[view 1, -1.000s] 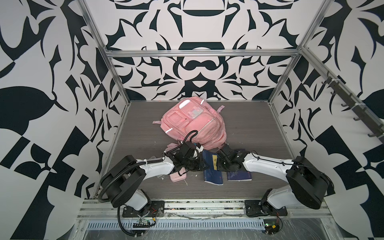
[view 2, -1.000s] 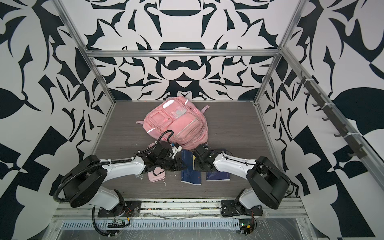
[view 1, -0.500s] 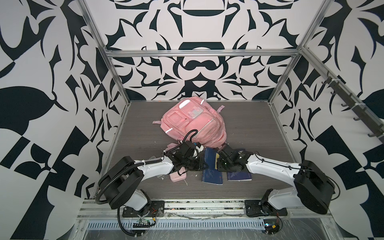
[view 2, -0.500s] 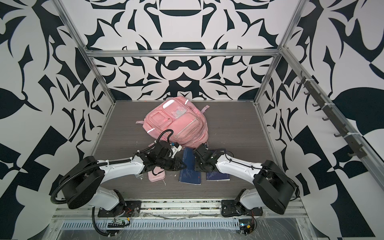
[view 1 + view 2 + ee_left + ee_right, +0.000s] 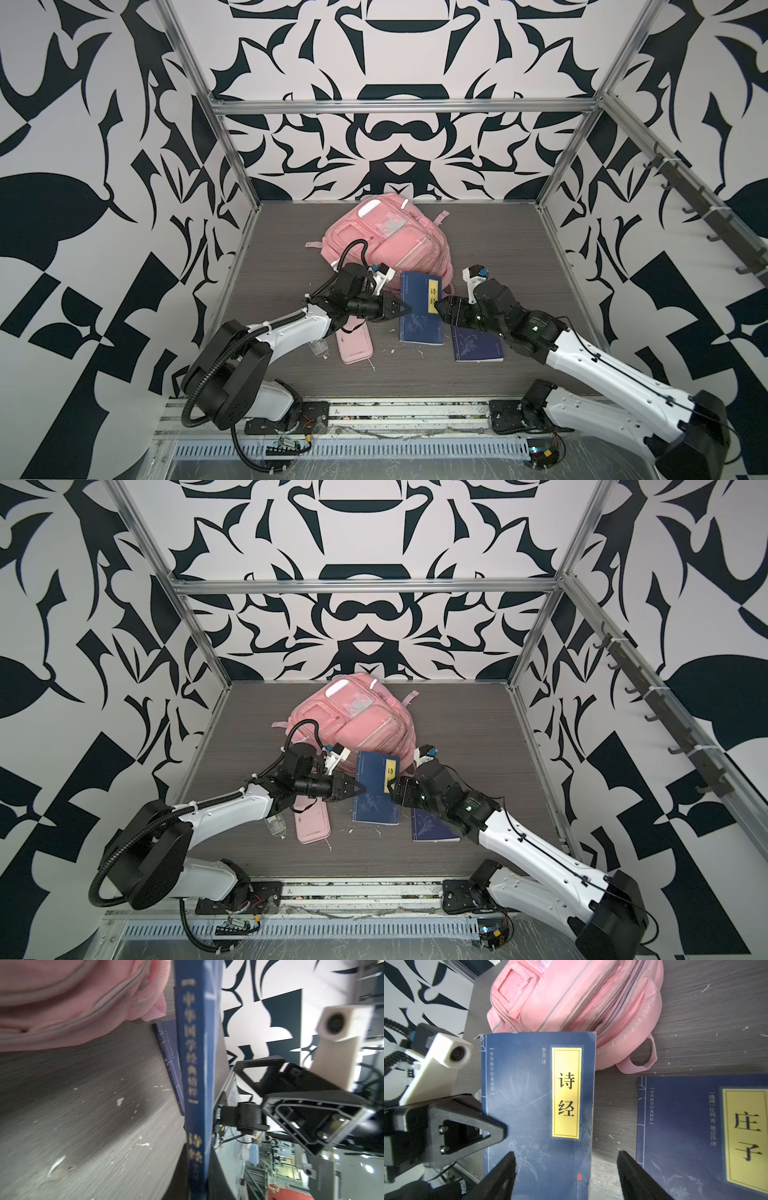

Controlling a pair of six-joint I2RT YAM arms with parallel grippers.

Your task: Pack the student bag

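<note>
The pink student bag (image 5: 390, 245) (image 5: 357, 725) lies at the middle back of the table, front pockets up. A blue book with a yellow label (image 5: 419, 307) (image 5: 376, 787) (image 5: 533, 1105) hangs just in front of it, its far end at the bag's near edge. My left gripper (image 5: 405, 311) (image 5: 360, 789) (image 5: 198, 1184) is shut on the book's spine edge (image 5: 195, 1084). At the book's opposite edge, my right gripper (image 5: 440, 309) (image 5: 392, 789) (image 5: 565, 1154) stands open, its fingers apart above the cover and the table.
A second blue book (image 5: 476, 345) (image 5: 432, 827) (image 5: 716, 1126) lies flat under the right arm. A flat pink pencil case (image 5: 353, 343) (image 5: 311, 820) and a small clear bottle (image 5: 319, 347) lie under the left arm. Patterned walls enclose the table on three sides.
My left gripper closed on the book's spine edge. My right gripper opened and let go of the book. The book has shifted toward the bag.
</note>
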